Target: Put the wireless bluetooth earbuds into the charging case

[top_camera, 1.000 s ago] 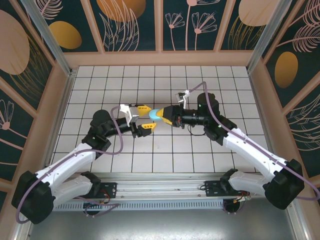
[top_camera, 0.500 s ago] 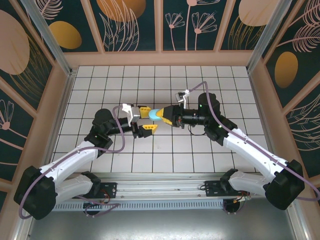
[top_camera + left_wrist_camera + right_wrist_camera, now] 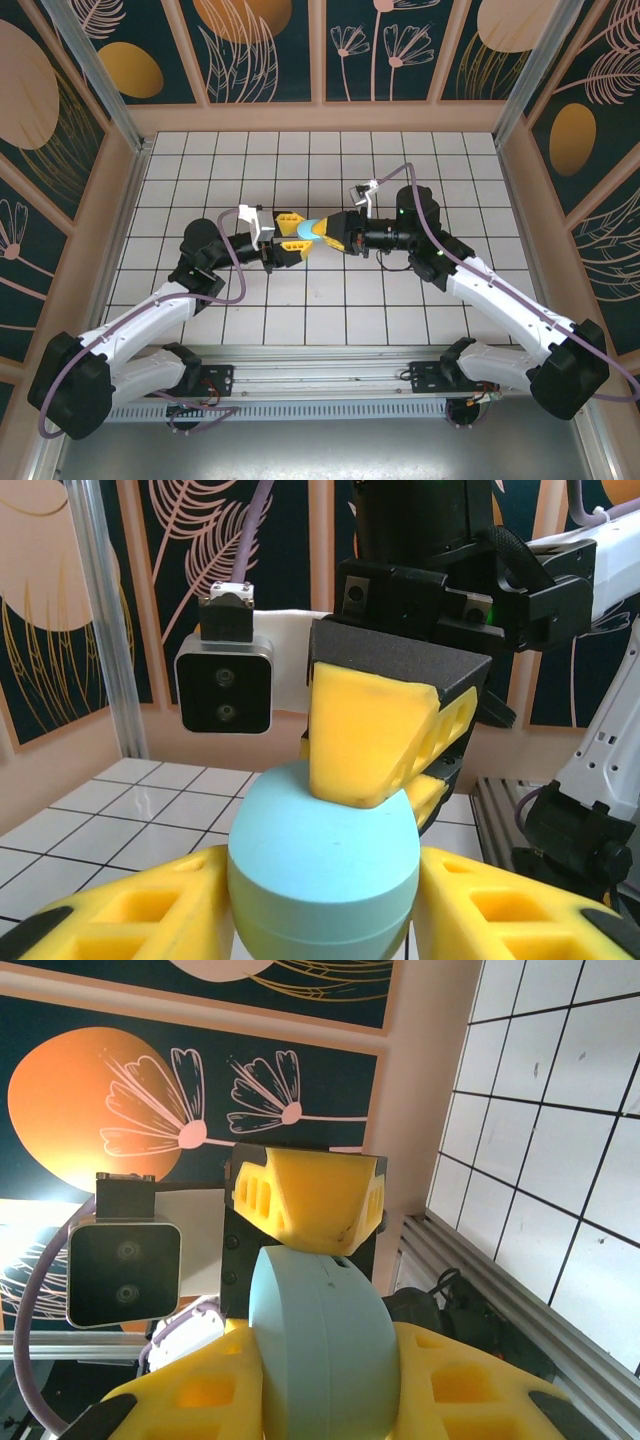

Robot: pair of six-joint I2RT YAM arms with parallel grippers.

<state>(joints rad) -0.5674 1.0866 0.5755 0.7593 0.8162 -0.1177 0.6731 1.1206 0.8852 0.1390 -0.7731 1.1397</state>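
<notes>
The charging case (image 3: 306,229) hangs in the air over the middle of the tiled worktop (image 3: 330,160), caught between the two arms where they meet. Its long axis runs left to right, from one wrist toward the other.

The right fingers (image 3: 365,740) come in from the right and pinch the right end of the case. In the left wrist view one yellow pad presses on its upper face and the other shows just beneath. The left fingers (image 3: 150,910) come in from the left and stand narrow, one against the near side of the case and one against its far side. Both look to be touching it, so the two grips cross at roughly a right angle. Neither arm is nearer than the other, since each has the case right at its fingertips.

The case is a smooth, light-blue pebble, and it is the one container here. A thin seam runs around it low down in the left wrist view, and there is no gap at that seam, so the lid reads as shut. With it shut, I cannot tell whether any earbuds sit inside.

My judgement is that the coming move turns on that seam. Whichever fingers end up holding the base must stay clear of the lid half, and the right fingers clamping across both faces would hold the lid shut until they let go.
</notes>
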